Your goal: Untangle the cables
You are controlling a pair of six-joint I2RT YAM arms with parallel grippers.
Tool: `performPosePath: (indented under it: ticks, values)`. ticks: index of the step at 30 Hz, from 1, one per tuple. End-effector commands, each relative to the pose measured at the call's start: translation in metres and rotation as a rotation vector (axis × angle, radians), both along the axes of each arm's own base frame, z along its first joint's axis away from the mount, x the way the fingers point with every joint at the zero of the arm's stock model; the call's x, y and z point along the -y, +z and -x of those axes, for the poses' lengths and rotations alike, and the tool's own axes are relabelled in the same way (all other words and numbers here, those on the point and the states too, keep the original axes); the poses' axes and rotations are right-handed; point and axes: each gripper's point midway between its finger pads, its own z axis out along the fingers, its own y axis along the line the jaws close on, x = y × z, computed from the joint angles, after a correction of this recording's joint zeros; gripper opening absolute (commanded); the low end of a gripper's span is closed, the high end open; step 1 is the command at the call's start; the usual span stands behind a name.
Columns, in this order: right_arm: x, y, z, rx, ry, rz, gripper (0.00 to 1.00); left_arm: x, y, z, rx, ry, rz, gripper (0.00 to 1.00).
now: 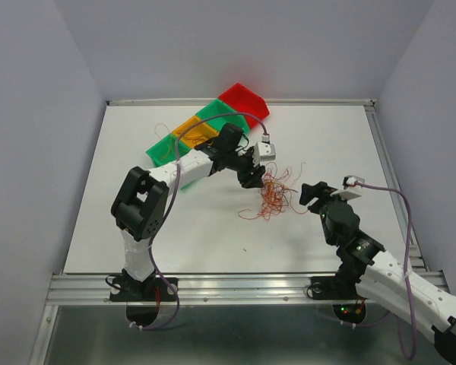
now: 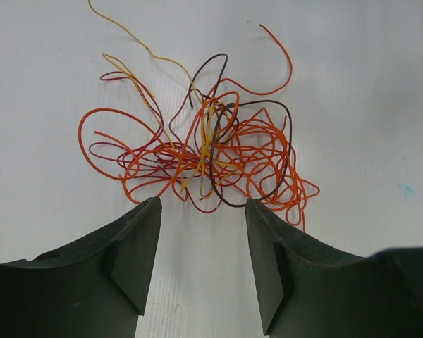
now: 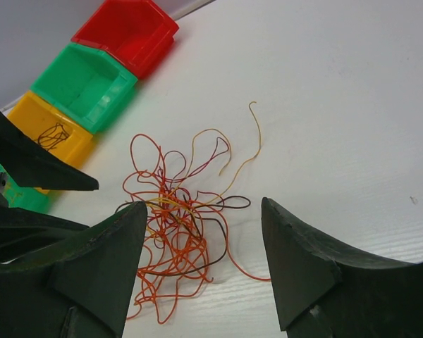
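Note:
The cables (image 1: 272, 194) lie as one loose tangle of thin orange, red, yellow and dark brown wires on the white table, right of centre. My left gripper (image 1: 252, 179) hovers at the tangle's left edge; in the left wrist view it (image 2: 203, 208) is open, with the cables (image 2: 211, 158) just beyond the fingertips and bare table between them. My right gripper (image 1: 310, 194) sits to the right of the tangle. It (image 3: 203, 205) is open too, and the cables (image 3: 170, 232) reach in beside its left finger (image 3: 120, 246). Neither gripper holds a wire.
A diagonal row of small bins stands at the back: red (image 1: 245, 101), green (image 1: 222, 115), yellow (image 1: 194, 131) and green (image 1: 165, 150). The yellow bin (image 3: 35, 116) holds a dark wire (image 3: 53, 135). Grey walls enclose the table, and a metal rail (image 1: 235, 285) runs along its near edge.

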Motion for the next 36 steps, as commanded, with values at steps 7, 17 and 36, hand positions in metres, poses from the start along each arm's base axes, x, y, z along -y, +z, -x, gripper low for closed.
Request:
performPosePath:
  ticks: [7,17,36]
  values:
    - [0.002,-0.001,0.0,0.013,-0.016,-0.028,0.71,0.018,0.004,0.013,-0.028,-0.079,0.012,0.58]
    - [0.003,0.0,0.001,0.019,-0.019,-0.033,0.71,0.03,-0.002,0.015,-0.024,-0.087,-0.001,0.45]
    - [-0.049,-0.006,-0.008,0.01,0.248,0.085,0.71,-0.003,0.12,0.016,0.267,0.051,0.091,0.0]
